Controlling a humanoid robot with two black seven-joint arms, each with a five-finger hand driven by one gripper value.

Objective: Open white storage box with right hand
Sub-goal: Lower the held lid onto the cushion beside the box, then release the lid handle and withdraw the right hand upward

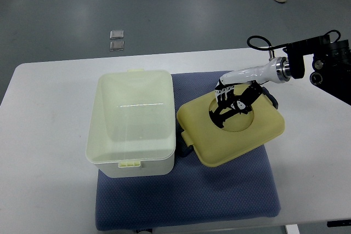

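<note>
Pale plastic, thin and likely light, stiff and slick: the white storage box sits left of centre, uncovered. Its lid lies centre-right under the right hand, fingers closed in its round recess, apparently pinching the recess's edge; rims offer better purchase.

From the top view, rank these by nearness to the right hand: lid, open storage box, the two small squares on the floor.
1. Lid, directly under the right hand, on the mat's right side.
2. Storage box, to the hand's left.
3. Floor squares, beyond the table, upper left.
</note>
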